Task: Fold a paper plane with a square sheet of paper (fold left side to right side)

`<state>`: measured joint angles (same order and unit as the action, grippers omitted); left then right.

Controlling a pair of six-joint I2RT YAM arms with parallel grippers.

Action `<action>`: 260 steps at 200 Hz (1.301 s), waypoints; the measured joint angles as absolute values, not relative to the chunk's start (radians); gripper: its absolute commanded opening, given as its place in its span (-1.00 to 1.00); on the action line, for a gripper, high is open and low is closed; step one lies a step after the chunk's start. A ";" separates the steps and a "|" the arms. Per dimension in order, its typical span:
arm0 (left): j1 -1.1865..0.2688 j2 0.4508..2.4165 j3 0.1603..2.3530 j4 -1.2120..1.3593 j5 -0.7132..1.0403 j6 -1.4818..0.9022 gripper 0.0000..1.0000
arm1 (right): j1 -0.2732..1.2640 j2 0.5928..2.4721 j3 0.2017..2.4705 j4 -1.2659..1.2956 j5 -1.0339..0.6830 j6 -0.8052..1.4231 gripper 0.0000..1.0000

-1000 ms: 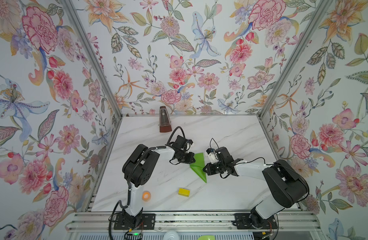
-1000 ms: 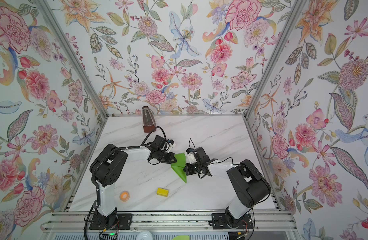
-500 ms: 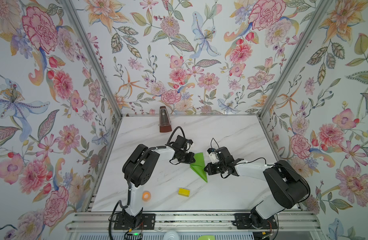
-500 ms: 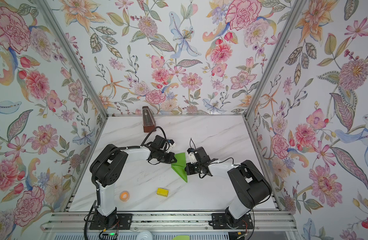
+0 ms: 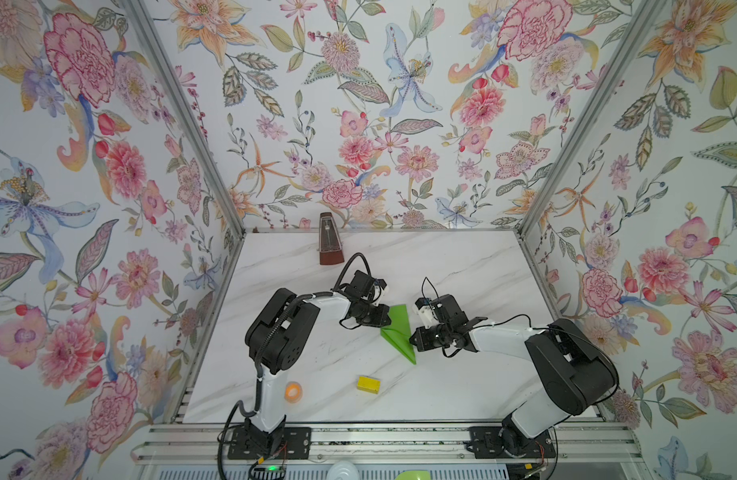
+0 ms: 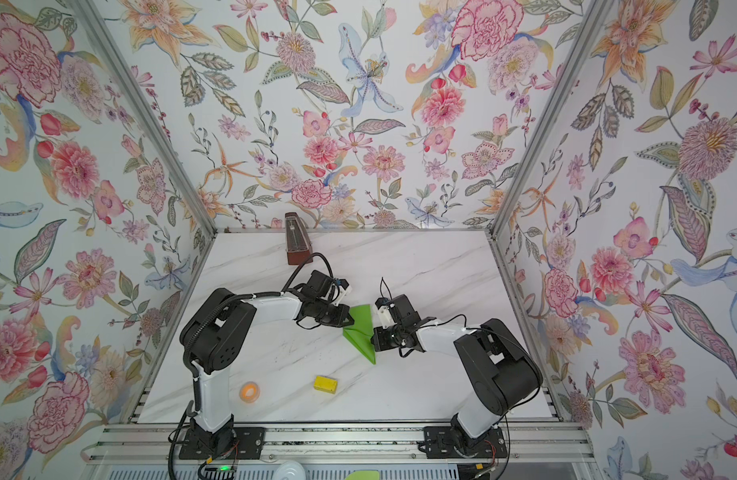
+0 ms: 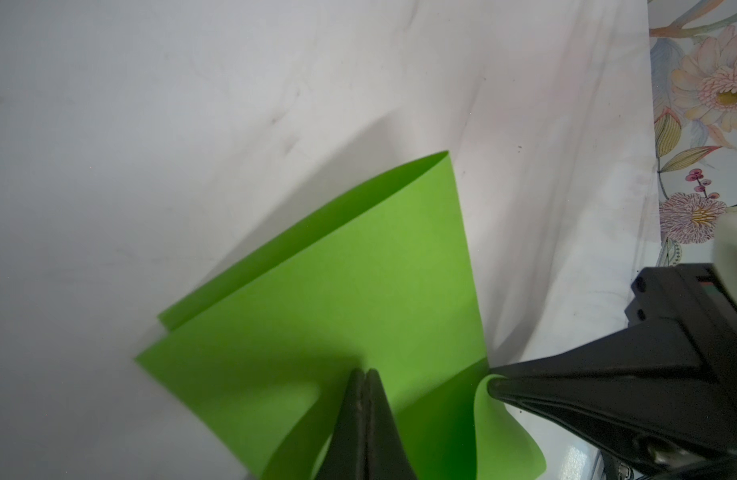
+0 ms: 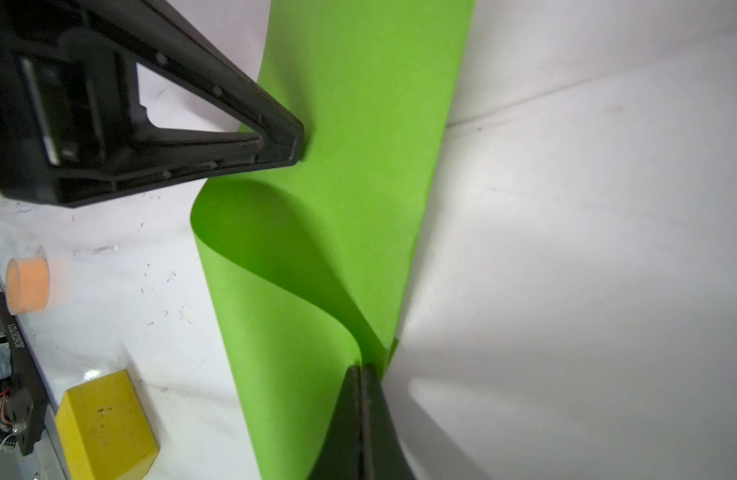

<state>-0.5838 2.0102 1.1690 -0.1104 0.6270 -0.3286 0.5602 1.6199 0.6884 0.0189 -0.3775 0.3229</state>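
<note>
Paper (image 5: 397,332), part-folded with one flap curled up, lies at centre of the table (image 5: 462,266). Left gripper (image 7: 364,374) at its 10 o'clock and right gripper (image 8: 362,370) at 3 o'clock are both pressed together against it. Fold appears underway; you next need to flatten and crease that flap.

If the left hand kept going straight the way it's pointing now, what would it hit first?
The green paper: the shut left hand has its tips against the folded sheet, with the table beneath. The right hand looks off that line, though depth is unclear.
</note>
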 measured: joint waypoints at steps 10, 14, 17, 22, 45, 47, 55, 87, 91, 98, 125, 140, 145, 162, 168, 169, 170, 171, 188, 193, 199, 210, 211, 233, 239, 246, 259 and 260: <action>-0.584 2.013 1.177 -0.121 0.625 -0.327 -0.94 | 0.560 1.620 0.688 0.020 -0.377 0.331 -1.00; -0.584 2.015 1.181 -0.124 0.625 -0.325 -0.94 | 0.560 1.620 0.688 0.020 -0.377 0.335 -1.00; -0.584 2.017 1.184 -0.128 0.625 -0.324 -0.93 | 0.560 1.620 0.687 0.021 -0.377 0.339 -1.00; -0.583 2.020 1.192 -0.133 0.625 -0.321 -0.92 | 0.560 1.620 0.686 0.023 -0.377 0.347 -1.00; -0.583 2.042 1.234 -0.159 0.622 -0.307 -0.86 | 0.560 1.620 0.678 0.039 -0.378 0.402 -1.00; -0.583 2.045 1.238 -0.161 0.622 -0.306 -0.86 | 0.560 1.620 0.677 0.040 -0.379 0.403 -1.00; -0.582 2.056 1.261 -0.171 0.615 -0.300 -0.84 | 0.560 1.619 0.673 0.048 -0.379 0.426 -1.00; -0.572 2.076 1.331 -0.196 0.586 -0.276 -0.72 | 0.561 1.618 0.662 0.076 -0.378 0.536 -1.00; -0.571 2.076 1.339 -0.197 0.582 -0.273 -0.70 | 0.561 1.618 0.661 0.080 -0.377 0.551 -1.00; -0.569 2.076 1.353 -0.198 0.573 -0.271 -0.66 | 0.562 1.618 0.660 0.083 -0.377 0.574 -1.00; -0.567 2.050 1.368 -0.208 0.555 -0.266 -0.54 | 0.564 1.624 0.663 0.083 -0.377 0.647 -1.00; -0.568 2.009 1.360 -0.218 0.541 -0.269 -0.50 | 0.567 1.634 0.677 0.077 -0.377 0.673 -1.00; -0.571 1.990 1.354 -0.220 0.538 -0.270 -0.49 | 0.568 1.639 0.684 0.072 -0.377 0.678 -1.00; -0.582 1.919 1.317 -0.226 0.526 -0.277 -0.45 | 0.573 1.651 0.704 0.058 -0.375 0.686 -1.00; -0.587 1.897 1.302 -0.227 0.520 -0.282 -0.41 | 0.573 1.655 0.710 0.053 -0.374 0.687 -1.00; -0.590 1.891 1.298 -0.228 0.519 -0.283 -0.40 | 0.573 1.656 0.712 0.051 -0.374 0.687 -1.00; -0.591 1.888 1.296 -0.228 0.518 -0.283 -0.40 | 0.573 1.657 0.712 0.050 -0.374 0.687 -1.00; -0.593 1.884 1.292 -0.228 0.517 -0.285 -0.40 | 0.574 1.658 0.713 0.049 -0.374 0.688 -1.00; -0.630 1.835 1.242 -0.236 0.500 -0.306 -0.30 | 0.575 1.671 0.731 0.039 -0.376 0.689 -1.00; -0.644 1.825 1.227 -0.236 0.491 -0.317 -0.27 | 0.575 1.676 0.736 0.037 -0.377 0.689 -1.00; -0.662 1.816 1.208 -0.242 0.483 -0.328 -0.25 | 0.575 1.679 0.741 0.035 -0.378 0.689 -1.00; -0.687 1.806 1.177 -0.252 0.461 -0.351 -0.20 | 0.575 1.685 0.749 0.030 -0.379 0.689 -1.00; -0.689 1.805 1.175 -0.252 0.460 -0.353 -0.20 | 0.575 1.686 0.750 0.030 -0.379 0.689 -1.00; -0.728 1.800 1.121 -0.265 0.424 -0.406 -0.10 | 0.575 1.690 0.756 0.025 -0.382 0.689 -1.00; -0.733 1.800 1.108 -0.266 0.413 -0.420 -0.07 | 0.575 1.692 0.759 0.022 -0.383 0.689 -1.00; -0.735 1.800 1.095 -0.266 0.407 -0.432 -0.05 | 0.575 1.695 0.762 0.022 -0.385 0.689 -1.00; -0.735 1.800 1.074 -0.259 0.398 -0.457 -0.04 | 0.575 1.698 0.766 0.020 -0.385 0.689 -1.00; -0.735 1.800 1.073 -0.258 0.396 -0.460 -0.04 | 0.575 1.698 0.766 0.020 -0.385 0.689 -1.00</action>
